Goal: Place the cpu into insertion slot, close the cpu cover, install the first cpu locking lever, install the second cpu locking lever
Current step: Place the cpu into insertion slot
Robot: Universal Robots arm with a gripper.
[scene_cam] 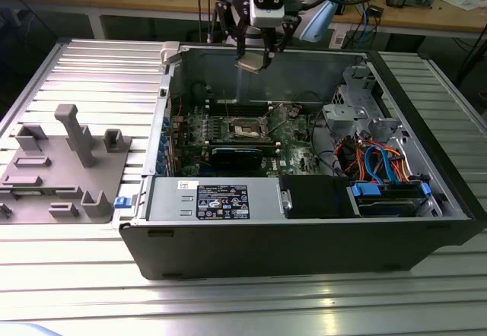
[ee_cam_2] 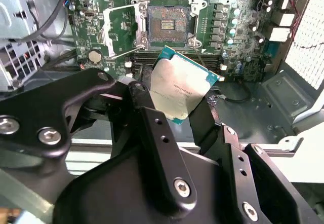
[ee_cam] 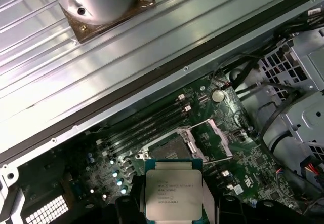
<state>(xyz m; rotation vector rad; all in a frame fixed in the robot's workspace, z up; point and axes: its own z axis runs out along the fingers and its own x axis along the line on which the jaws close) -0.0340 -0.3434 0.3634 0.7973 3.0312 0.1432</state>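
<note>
In the exterior view the arm's wrist (scene_cam: 262, 1) hangs at about 12 o'clock, pointing straight down toward 6 o'clock, with a blue light lit on its housing. Below it, the end effector (scene_cam: 253, 59) is clamped on the cpu (scene_cam: 252, 64). In the second wrist view its black fingers (ee_cam_2: 148, 113) press the chip's opposite edges.

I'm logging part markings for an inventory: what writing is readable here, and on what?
On the cpu: several printed lines, too small to read.
Black label on the silver box: blurred, unreadable.
White sticker beside it: unreadable.
Nothing can be quoted.
</note>
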